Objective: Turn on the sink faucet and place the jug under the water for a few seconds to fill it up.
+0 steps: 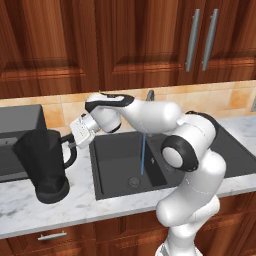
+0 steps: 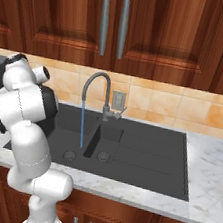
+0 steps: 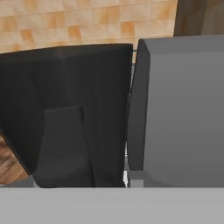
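Note:
The dark tapered jug (image 1: pixel 42 160) stands upright on the marble counter, left of the sink (image 1: pixel 112 170), with its loop handle (image 1: pixel 71 152) facing the basin. My gripper (image 1: pixel 70 141) is at the top of that handle, fingers apart, open. In the hand view the jug (image 3: pixel 65 100) looms very close, and its handle (image 3: pixel 65 144) is low and left of centre. The grey gooseneck faucet (image 2: pixel 98 84) is running. A thin blue stream of water (image 2: pixel 82 124) falls straight into the black sink (image 2: pixel 144 143). My arm hides most of the faucet (image 1: pixel 150 94) in the left base view.
A dark grey boxy microwave (image 1: pixel 17 125) sits right behind the jug and is close on the right in the hand view (image 3: pixel 183 109). Wooden cabinets hang above the tiled backsplash. Marble counter (image 2: pixel 211 169) continues right of the sink.

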